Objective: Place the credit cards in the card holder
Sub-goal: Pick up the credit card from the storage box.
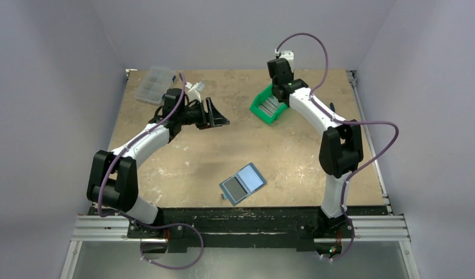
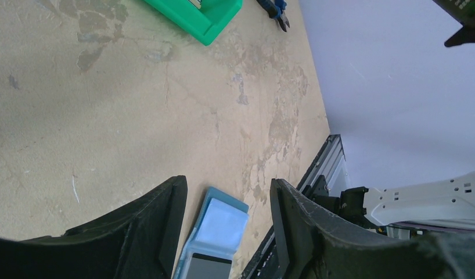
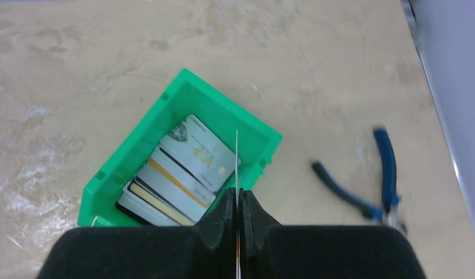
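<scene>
— Pinching a single card (image 3: 237, 154) edge-on, that's the right gripper (image 3: 237, 195). Its fingers are pressed together on that thin sliver, right above the green bin (image 3: 130, 136).

— And the other credit cards (image 3: 177, 174)?

— Stacked flat inside the bin, overlapping, pale faces up, one with an orange stripe. The bin sits far back on the table (image 1: 293, 157), right of centre.

— Where is the card holder (image 1: 243, 183)?

— Well apart from the bin, near the front edge, between the two arm bases. It lies folded open. One half is light blue and the other shows a dark rectangle. Whether that's a card or a pocket, I cannot tell.

— The left gripper (image 2: 227, 186)?

— Fingers partly open, hanging above the table on the left side.

— Anything else around?

— A clear compartment box (image 1: 151, 84) in the far left corner, its contents too small to make out. Blue-handled pliers (image 3: 369, 186) lie on the table just right of the bin.
</scene>
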You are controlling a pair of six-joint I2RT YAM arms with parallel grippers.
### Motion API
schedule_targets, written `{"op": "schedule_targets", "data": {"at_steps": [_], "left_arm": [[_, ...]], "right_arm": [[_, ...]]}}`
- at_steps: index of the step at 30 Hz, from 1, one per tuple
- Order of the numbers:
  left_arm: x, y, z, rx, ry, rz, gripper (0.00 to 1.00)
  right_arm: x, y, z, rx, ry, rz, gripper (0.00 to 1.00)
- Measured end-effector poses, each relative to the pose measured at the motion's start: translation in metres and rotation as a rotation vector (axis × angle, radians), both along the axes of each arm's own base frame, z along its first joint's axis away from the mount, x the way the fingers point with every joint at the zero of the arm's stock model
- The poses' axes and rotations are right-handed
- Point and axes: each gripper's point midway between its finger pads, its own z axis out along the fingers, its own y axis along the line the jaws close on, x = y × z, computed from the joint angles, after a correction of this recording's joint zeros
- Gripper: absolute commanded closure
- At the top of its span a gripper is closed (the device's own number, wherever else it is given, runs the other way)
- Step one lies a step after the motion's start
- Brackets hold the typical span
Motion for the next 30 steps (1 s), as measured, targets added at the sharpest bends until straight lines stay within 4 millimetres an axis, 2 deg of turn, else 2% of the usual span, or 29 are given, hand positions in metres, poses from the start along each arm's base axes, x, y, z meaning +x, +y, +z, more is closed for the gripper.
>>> {"op": "schedule_targets", "data": {"at_steps": [3, 7, 16, 19, 24, 27, 28, 30], "left_arm": [[0.0, 0.0, -0.002, 0.002, 0.004, -0.001, 0.42], [-0.001, -0.002, -0.006, 0.013, 0.009, -0.007, 0.42], [-0.006, -0.005, -0.013, 0.033, 0.024, -0.021, 0.42], [-0.007, -0.006, -0.014, 0.036, 0.027, -0.025, 0.42], [-0.009, -0.005, -0.021, 0.051, 0.047, -0.029, 0.42], [-0.01, -0.005, -0.024, 0.06, 0.051, -0.03, 0.42], [-0.01, -0.006, -0.025, 0.064, 0.052, -0.033, 0.42], [-0.011, -0.007, -0.027, 0.072, 0.057, -0.035, 0.42]], "right_arm": [[-0.02, -0.001, -0.003, 0.067, 0.0, -0.186, 1.0], [-0.044, 0.012, -0.01, 0.152, 0.018, -0.304, 1.0], [-0.072, 0.011, -0.031, 0.26, 0.087, -0.41, 1.0], [-0.084, 0.013, -0.029, 0.31, 0.112, -0.394, 1.0], [-0.107, 0.032, -0.012, 0.452, 0.148, -0.277, 1.0], [-0.131, 0.054, -0.013, 0.527, 0.209, -0.06, 1.0], [-0.146, 0.067, -0.015, 0.56, 0.238, 0.085, 1.0], [-0.172, 0.08, -0.018, 0.596, 0.271, 0.256, 1.0]]}}
